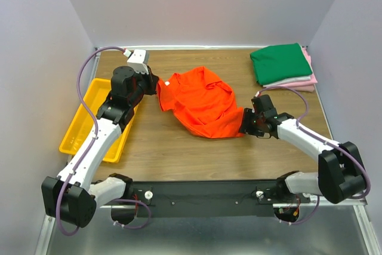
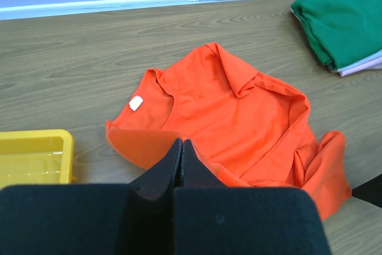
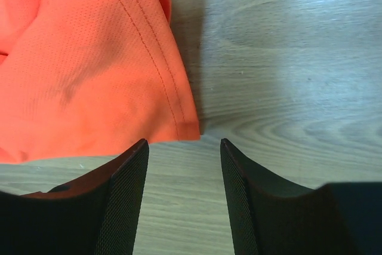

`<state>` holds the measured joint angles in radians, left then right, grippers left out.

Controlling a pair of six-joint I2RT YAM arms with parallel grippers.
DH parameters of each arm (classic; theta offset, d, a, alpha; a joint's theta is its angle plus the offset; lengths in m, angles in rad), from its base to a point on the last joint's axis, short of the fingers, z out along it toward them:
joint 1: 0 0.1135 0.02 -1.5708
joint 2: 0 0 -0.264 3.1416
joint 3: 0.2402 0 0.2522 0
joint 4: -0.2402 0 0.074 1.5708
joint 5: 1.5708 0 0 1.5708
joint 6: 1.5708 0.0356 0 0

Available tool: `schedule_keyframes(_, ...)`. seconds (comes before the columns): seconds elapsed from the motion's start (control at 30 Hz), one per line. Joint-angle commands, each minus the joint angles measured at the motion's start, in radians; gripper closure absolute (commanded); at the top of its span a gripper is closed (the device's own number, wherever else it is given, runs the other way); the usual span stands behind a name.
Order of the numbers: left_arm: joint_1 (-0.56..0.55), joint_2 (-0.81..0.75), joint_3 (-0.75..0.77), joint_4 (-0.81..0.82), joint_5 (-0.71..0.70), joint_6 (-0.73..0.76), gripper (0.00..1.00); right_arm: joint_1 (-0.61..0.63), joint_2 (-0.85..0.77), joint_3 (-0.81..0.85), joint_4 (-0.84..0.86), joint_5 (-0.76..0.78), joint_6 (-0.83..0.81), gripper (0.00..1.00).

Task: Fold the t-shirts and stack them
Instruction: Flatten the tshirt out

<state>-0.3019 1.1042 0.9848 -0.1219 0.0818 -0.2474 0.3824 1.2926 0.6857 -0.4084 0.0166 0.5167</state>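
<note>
My right end effector (image 3: 183, 143) stands wide, its fingers apart on either side of the hem corner of the orange t-shirt (image 1: 200, 103), which lies crumpled in the middle of the surface (image 1: 179, 153). My left end effector (image 2: 181, 144) is pinched tight on that shirt's left edge. The yellow tray (image 1: 80, 132) lies beside my left arm. In the far right corner, the green t-shirt (image 1: 280, 63) tops a folded stack, with the pink t-shirt (image 1: 310, 82) beneath.
</note>
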Motion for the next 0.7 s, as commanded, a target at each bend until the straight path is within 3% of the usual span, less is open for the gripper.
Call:
schedule_keyframes(0.0, 0.004, 0.009, -0.005, -0.004, -0.002, 0.008, 1.00, 0.004, 0.039, -0.034, 0.086, -0.053, 0.013, 0.42)
schedule_keyframes(0.37, 0.004, 0.022, -0.002, -0.009, -0.008, 0.011, 1.00, 0.018, 0.111, -0.048, 0.135, -0.078, 0.020, 0.55)
schedule_keyframes(0.67, 0.004, 0.029, -0.001, -0.007, 0.004, 0.011, 1.00, 0.019, 0.097, -0.095, 0.134, -0.083, 0.029, 0.98)
